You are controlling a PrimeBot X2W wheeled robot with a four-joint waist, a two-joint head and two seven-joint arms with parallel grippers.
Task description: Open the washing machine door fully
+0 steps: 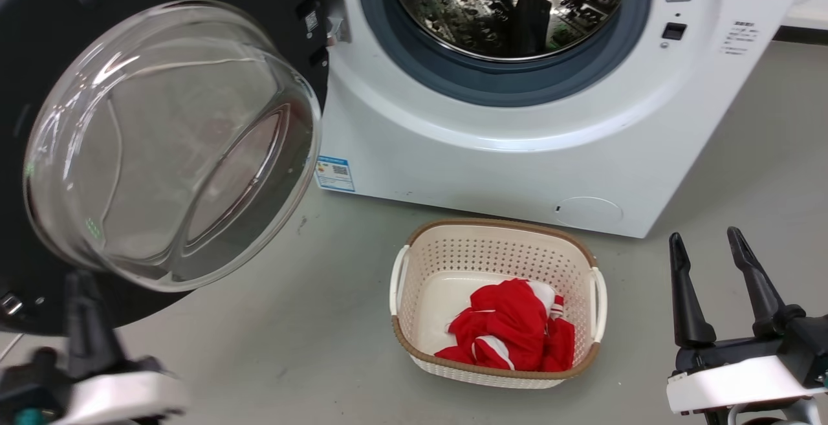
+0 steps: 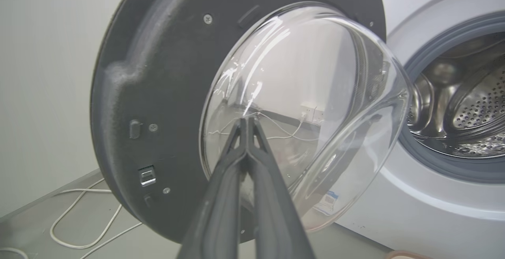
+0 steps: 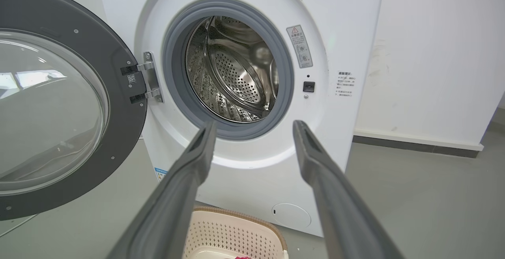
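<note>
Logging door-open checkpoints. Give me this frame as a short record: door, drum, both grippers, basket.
door: stands wide open on its hinge, inner side and glass bowl facing the head camera
washing machine: opening uncovered
drum: no laundry in the part visible
left gripper: shut, holding nothing, pointed at the door glass; contact cannot be told
right gripper: open, empty, apart from the machine
basket: on the floor in front of the machine, red cloth inside

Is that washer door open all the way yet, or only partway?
Mostly done: the washing machine door stands swung wide, the drum of the washing machine exposed. In hand: the left tool, shut, points at the door glass; contact unclear. The right tool sits open. Left: perhaps a last push.
</note>
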